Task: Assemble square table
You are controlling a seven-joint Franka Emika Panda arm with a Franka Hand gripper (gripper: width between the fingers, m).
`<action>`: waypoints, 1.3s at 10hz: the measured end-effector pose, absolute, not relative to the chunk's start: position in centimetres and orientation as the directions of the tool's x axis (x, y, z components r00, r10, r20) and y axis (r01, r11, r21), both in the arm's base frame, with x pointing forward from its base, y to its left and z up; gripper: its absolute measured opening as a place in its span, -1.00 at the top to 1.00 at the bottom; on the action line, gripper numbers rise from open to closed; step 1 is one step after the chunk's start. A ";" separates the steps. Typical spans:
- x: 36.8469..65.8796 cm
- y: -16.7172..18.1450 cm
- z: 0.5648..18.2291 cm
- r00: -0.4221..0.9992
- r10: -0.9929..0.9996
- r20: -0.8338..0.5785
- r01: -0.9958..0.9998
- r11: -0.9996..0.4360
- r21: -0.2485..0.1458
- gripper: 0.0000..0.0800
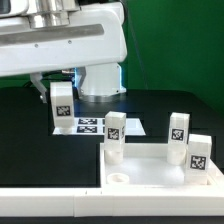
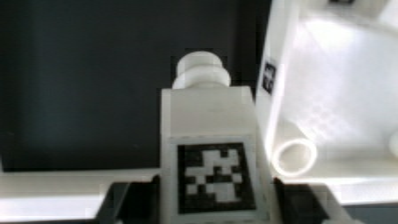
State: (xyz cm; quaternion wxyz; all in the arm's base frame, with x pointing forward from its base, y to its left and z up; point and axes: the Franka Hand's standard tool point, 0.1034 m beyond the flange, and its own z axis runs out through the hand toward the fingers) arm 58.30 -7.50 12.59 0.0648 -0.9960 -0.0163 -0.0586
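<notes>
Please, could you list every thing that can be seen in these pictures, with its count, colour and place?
table top: one, white, raised rim, at the front.
legs standing on the top: three, white with black tags.
fourth leg: one, white with tag, held off the top, toward the exterior view's left.
marker board: one, white with black tags, flat on the black table.
robot base: one, white, behind.
gripper: one, dark fingers, shut on the fourth leg.

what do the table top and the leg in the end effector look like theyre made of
Table top: likely white plastic, smooth and faintly glossy; soft highlights, moulded rim.
Held leg: same matte-white plastic look, with what seems a printed paper tag stuck on.
</notes>
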 end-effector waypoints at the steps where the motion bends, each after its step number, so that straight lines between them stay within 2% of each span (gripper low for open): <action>1: 59.5 -6.1 12.8 0.988 0.025 0.155 0.045 -0.991 -0.129 0.29; 2: 61.1 -4.9 13.0 0.977 0.012 0.211 0.039 -0.991 -0.126 0.29; 3: 63.0 -3.8 13.1 0.947 -0.017 0.320 0.016 -0.995 -0.098 0.29; 4: 63.4 -2.2 12.7 0.915 0.002 0.404 0.030 -0.998 -0.063 0.29; 5: 62.9 -3.3 12.4 0.899 0.030 0.437 0.046 -0.999 -0.025 0.29; 9: 62.7 -3.3 12.0 0.902 0.015 0.432 0.033 -0.999 -0.033 0.29; 10: 62.5 -2.4 11.5 0.906 0.013 0.424 0.036 -0.998 -0.045 0.29; 13: 62.4 -1.7 10.5 0.903 0.019 0.428 0.042 -0.998 -0.045 0.29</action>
